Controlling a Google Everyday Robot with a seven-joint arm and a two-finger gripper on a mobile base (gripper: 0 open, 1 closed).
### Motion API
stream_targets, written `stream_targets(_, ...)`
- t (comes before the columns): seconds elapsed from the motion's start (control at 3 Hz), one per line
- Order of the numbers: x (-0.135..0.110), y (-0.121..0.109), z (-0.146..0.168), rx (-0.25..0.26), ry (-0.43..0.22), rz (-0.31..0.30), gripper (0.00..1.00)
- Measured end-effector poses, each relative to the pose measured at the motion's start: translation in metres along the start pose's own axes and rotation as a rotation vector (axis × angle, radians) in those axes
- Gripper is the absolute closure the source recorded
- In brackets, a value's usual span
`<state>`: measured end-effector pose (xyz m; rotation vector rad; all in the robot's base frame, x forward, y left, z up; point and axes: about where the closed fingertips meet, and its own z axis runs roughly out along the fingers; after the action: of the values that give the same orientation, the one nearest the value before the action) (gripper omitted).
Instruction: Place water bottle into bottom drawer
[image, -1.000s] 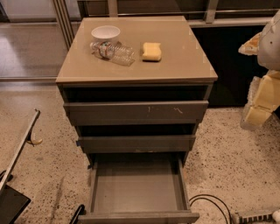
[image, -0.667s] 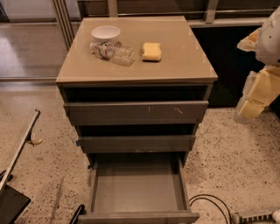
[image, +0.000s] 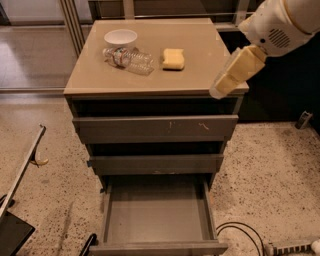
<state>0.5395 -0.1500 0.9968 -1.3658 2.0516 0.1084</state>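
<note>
The water bottle (image: 128, 59) lies on its side on the cabinet top (image: 200, 45), at the back left, just in front of a white bowl. It is clear and crinkled with a red-green-white label. The bottom drawer (image: 157, 212) is pulled out, and its grey tray holds nothing. My gripper (image: 220, 90), cream-coloured on a white arm, hangs over the cabinet's front right corner, well to the right of the bottle and holding nothing.
A white bowl (image: 120, 37) and a yellow sponge (image: 173, 58) sit on the cabinet top beside the bottle. The two upper drawers (image: 155, 129) are slightly open. A black cable (image: 240, 231) lies on the floor at the right and a metal frame (image: 25, 167) at the left.
My arm and gripper have moved left from the right edge of the view to the cabinet's front right corner. The bottle, bowl, sponge and drawers have not moved.
</note>
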Motion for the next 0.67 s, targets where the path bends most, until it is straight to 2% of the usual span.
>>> stream_targets(0.33,-0.045,-0.03,0.03,0.078,-0.124,0.088,0.0)
stream_targets(0.67,-0.06,-0.046,0.025,0.14,-0.182,0.106,0.0)
